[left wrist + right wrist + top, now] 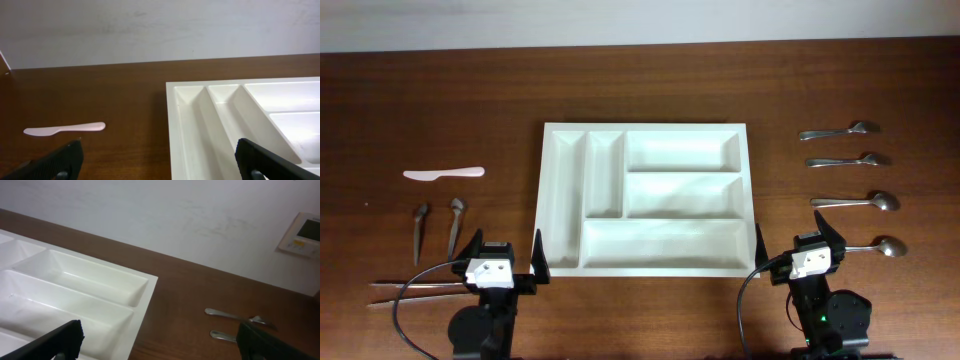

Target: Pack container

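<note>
Container (pixel 563 200), all five compartments empty; left end effector (pixel 507 242) and right end effector (pixel 796 234) spread apart.

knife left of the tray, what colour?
Pale pink knife, lying apart from the tray; clearest in the overhead view.

We find the container (pixel 683 171) mid-tabletop (pixel 500 100). Left of it lies a spreader (pixel 443 173). In front of that, two short utensils (pixel 420 232) lie side by side, with thin sticks (pixel 415 290) nearest us. Right of the container lie two forks (pixel 838 131), one behind the other, and in front of them two spoons (pixel 855 202).
</note>
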Action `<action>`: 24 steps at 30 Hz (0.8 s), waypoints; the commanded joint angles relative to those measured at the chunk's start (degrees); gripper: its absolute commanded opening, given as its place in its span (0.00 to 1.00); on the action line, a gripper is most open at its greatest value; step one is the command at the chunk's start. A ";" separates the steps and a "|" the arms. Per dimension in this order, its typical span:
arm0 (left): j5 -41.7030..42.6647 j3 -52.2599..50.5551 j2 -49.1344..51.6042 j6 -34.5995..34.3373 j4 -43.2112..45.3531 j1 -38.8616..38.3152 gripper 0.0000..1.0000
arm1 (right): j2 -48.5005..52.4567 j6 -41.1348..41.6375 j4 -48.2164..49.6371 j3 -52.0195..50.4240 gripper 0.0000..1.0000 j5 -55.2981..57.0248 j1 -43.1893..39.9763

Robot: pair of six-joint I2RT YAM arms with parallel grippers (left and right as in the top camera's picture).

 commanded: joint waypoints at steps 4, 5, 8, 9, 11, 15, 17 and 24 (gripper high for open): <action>-0.37 -0.81 -0.59 0.90 0.20 0.24 0.99 | -0.63 0.46 -0.22 -0.44 0.99 0.92 0.68; -0.37 -0.81 -0.59 0.90 0.20 0.24 0.99 | -0.63 0.46 -0.22 -0.44 0.99 0.94 0.66; -0.37 -0.81 -0.59 0.90 0.20 0.24 0.99 | -0.63 0.50 -0.09 -0.44 0.99 0.61 0.68; -0.37 -0.81 -0.59 0.90 0.20 0.24 0.99 | -0.63 0.98 0.35 -0.44 0.99 -0.44 0.68; -0.37 -0.81 -0.59 0.90 0.20 0.24 0.99 | -0.63 3.32 2.16 -0.44 0.99 -2.54 0.68; -0.37 -0.81 -0.59 0.90 0.20 0.24 0.99 | -0.63 9.07 6.78 -0.22 0.99 -4.28 0.68; -0.37 -0.81 -0.59 0.90 0.20 0.24 0.99 | -0.63 9.97 7.10 1.16 0.99 -4.33 0.57; -0.37 -0.81 -0.59 0.90 0.20 0.24 0.99 | 4.31 9.90 6.47 11.08 0.99 -0.76 0.50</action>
